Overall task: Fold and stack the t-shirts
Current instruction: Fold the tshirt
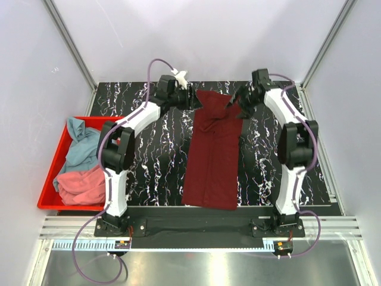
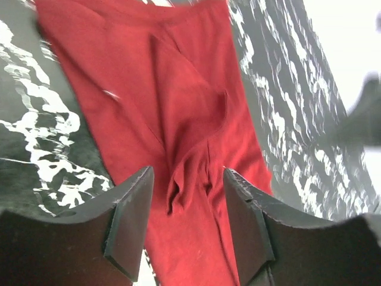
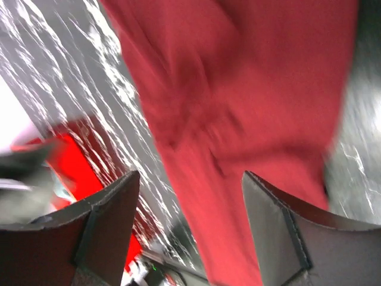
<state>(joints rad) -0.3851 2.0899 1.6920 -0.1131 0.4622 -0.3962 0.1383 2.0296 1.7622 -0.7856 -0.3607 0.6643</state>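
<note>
Jaws part open on left gripper, spread wide on right gripper (image 3: 190,174); maroon t-shirt (image 1: 211,155) laid mid-worktop, far end bunched between them. Teal t-shirt (image 1: 80,149), pink t-shirt (image 1: 83,186) heaped in bin (image 1: 47,200), left edge.

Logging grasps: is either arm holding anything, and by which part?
Nothing. The left gripper is part open and the right gripper open over the maroon t-shirt.

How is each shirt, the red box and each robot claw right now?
Dark maroon cotton t-shirt: folded into a long strip, far end rumpled.
Red plastic bin: holding two shirts.
Dusty teal-blue cotton t-shirt: crumpled in the bin.
Coral pink cotton t-shirt: crumpled in the bin.
Left gripper: part open.
Right gripper: open.
</note>
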